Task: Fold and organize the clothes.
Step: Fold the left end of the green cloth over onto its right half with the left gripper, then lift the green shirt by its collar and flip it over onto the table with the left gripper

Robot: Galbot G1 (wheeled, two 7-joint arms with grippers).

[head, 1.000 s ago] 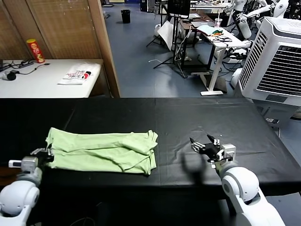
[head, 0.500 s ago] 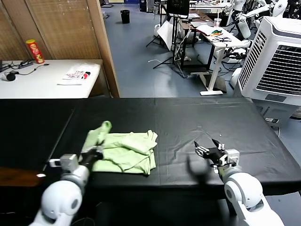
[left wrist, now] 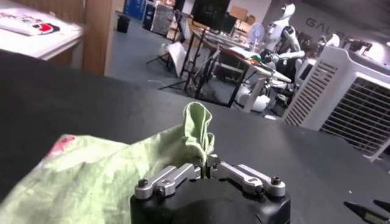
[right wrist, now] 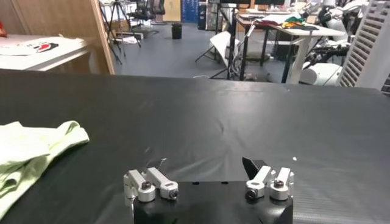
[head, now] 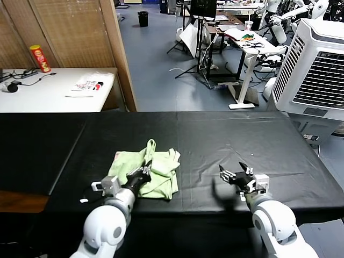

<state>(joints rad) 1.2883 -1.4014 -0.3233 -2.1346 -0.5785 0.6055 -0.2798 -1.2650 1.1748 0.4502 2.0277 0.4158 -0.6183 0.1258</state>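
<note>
The clothes are one pale lime-green T-shirt point(head: 157, 173) bunched near the front middle of the black table point(head: 215, 134). My left gripper point(head: 144, 171) is shut on a fold of it and holds that fold lifted over the rest of the shirt. From the left wrist, the pinched cloth point(left wrist: 198, 131) stands up from the closed jaws of the left gripper point(left wrist: 207, 170), and a red-pink print point(left wrist: 59, 146) shows at the shirt's edge. My right gripper point(head: 236, 174) hovers open over bare table to the right of the shirt. The right wrist view shows the right gripper point(right wrist: 207, 176) holding nothing, with the shirt point(right wrist: 30, 152) off to one side.
Behind on the left stands a white table point(head: 43, 91) with a white packet with red print point(head: 88, 85) and a red can point(head: 40, 57). A large white cooler unit point(head: 314, 75) stands at the back right. Desks and other robots fill the room beyond.
My left gripper has carried the shirt's left end to the right, folding it over the rest, so the shirt is now a shorter bundle. The right gripper has barely moved.
</note>
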